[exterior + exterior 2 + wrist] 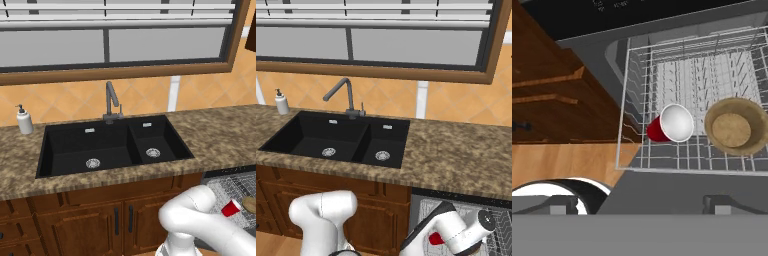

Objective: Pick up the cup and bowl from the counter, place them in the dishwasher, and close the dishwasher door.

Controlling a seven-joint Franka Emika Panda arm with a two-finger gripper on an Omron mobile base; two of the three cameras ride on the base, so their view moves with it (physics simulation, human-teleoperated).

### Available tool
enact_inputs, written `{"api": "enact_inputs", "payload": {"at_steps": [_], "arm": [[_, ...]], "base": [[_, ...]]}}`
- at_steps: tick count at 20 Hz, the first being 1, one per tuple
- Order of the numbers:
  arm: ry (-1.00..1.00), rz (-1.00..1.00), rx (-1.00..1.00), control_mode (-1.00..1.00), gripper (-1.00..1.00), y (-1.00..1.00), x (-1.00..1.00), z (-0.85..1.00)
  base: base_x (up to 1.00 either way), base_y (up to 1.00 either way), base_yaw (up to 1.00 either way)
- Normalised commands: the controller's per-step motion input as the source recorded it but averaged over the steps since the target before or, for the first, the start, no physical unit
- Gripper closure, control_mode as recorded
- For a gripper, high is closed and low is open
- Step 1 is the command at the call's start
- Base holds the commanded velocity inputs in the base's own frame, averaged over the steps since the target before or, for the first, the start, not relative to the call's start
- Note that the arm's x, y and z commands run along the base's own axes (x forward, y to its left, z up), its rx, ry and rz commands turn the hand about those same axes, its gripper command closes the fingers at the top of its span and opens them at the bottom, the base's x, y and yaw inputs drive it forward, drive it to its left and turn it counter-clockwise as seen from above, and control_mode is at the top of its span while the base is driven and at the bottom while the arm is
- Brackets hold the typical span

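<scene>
The red cup [669,124] lies on its side in the dishwasher's grey wire rack [687,70], its white inside facing the hand camera. Right beside it the tan bowl [737,127] sits upright in the same rack. My gripper [642,205] hovers above the rack's near edge, open wide with nothing between its fingers. In the left base view the cup [231,207] and bowl [250,204] show past my arm's elbow. The grey dishwasher door [662,185] lies flat under the rack. The speckled counter [220,140] runs above it.
A black double sink [110,145] with a faucet [111,102] is set in the counter, and a white soap bottle [23,120] stands at its left. Wooden cabinets [547,95] flank the dishwasher. Wood floor [562,160] lies beside the door.
</scene>
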Motion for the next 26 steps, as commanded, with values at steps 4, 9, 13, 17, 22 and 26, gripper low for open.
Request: {"api": "enact_inputs", "payload": {"at_steps": [4,9,13,17,22,26], "arm": [[-0.01,0.0,0.07,-1.0,-1.0,0.0,-0.26,0.3],[0.0,0.0,0.04,-1.0,-1.0,-0.01,-0.03,0.22],[-0.01,0.0,0.0,-1.0,-1.0,0.0,0.0,0.0],[-0.09,0.0,0.06,-1.0,-1.0,0.0,-0.42,-0.06],[-0.1,-0.07,0.01,-1.0,-1.0,-0.13,-0.7,0.07],[-0.16,-0.14,0.04,-1.0,-1.0,-0.27,-0.8,0.2]], "base": [[0.0,0.0,0.0],[0.0,0.0,0.0],[0.0,0.0,0.0],[0.0,0.0,0.0],[0.0,0.0,0.0],[0.0,0.0,0.0]]}}
